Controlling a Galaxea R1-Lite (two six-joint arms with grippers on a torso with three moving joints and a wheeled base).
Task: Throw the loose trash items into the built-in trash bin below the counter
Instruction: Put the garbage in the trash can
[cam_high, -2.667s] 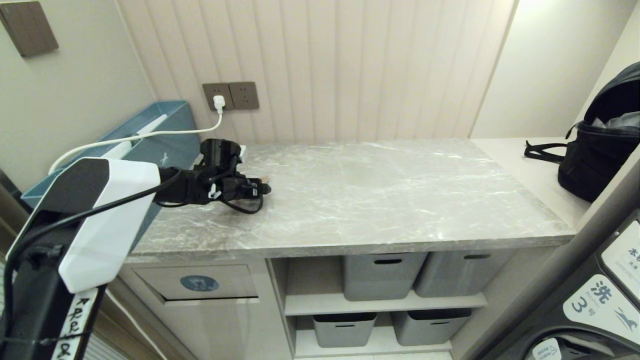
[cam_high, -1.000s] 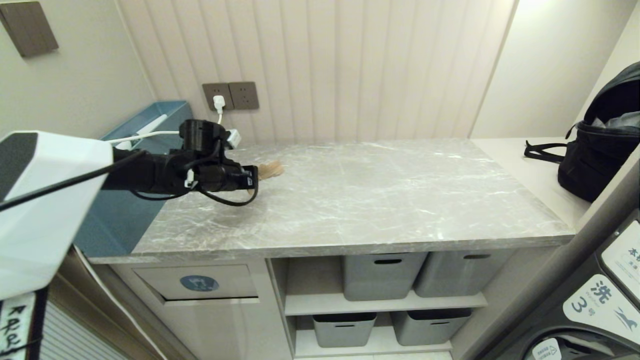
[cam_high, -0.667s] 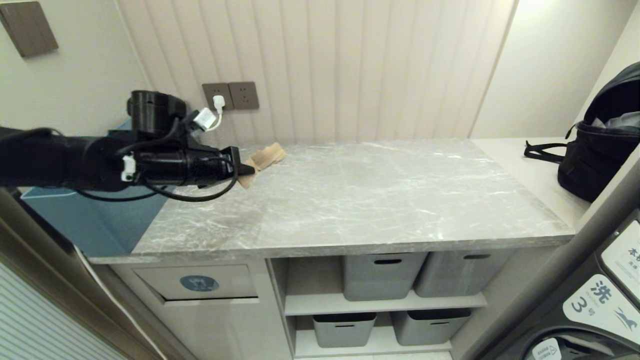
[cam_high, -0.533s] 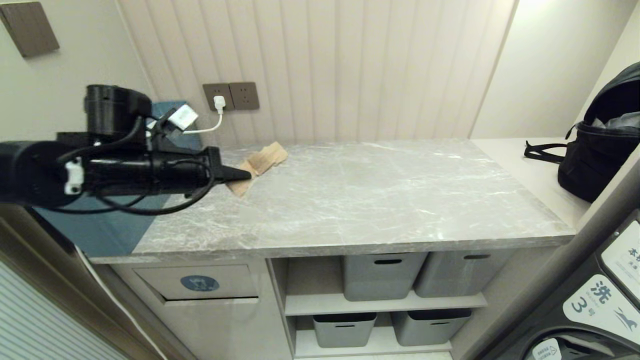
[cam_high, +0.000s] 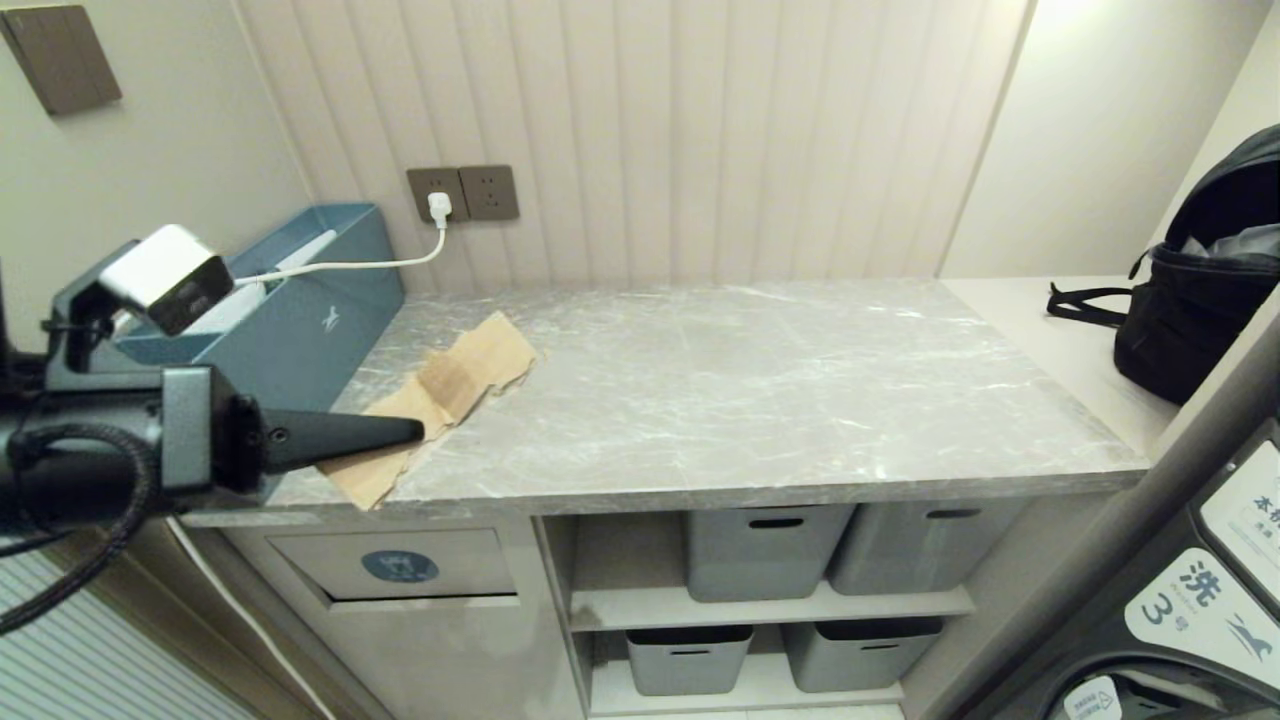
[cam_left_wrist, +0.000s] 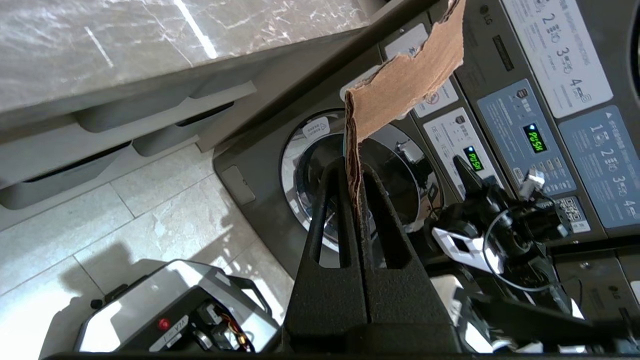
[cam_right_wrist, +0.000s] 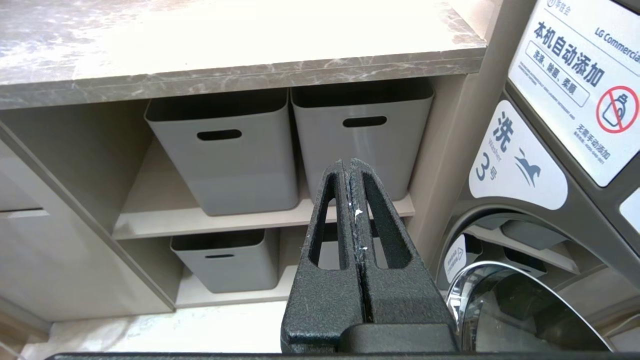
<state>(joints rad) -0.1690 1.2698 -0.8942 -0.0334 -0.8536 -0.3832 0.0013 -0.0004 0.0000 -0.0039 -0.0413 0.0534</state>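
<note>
the left gripper (cam_high: 415, 432) is clamped on one brown cardboard scrap (cam_high: 452, 385), holding it in the air above the counter (cam_high: 760, 390) near its left front corner. one trash bin flap (cam_high: 395, 566) with a blue sticker sits just below that corner. four grey tubs (cam_high: 765, 550) stand under the counter, right of the flap. the right gripper (cam_right_wrist: 353, 197) is closed on nothing, facing the tubs.

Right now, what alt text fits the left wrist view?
The left pincer is shut on a torn brown cardboard scrap that sticks out past its tips. Behind are a front-loading washing machine, a tiled floor and the grey marble counter.
</note>
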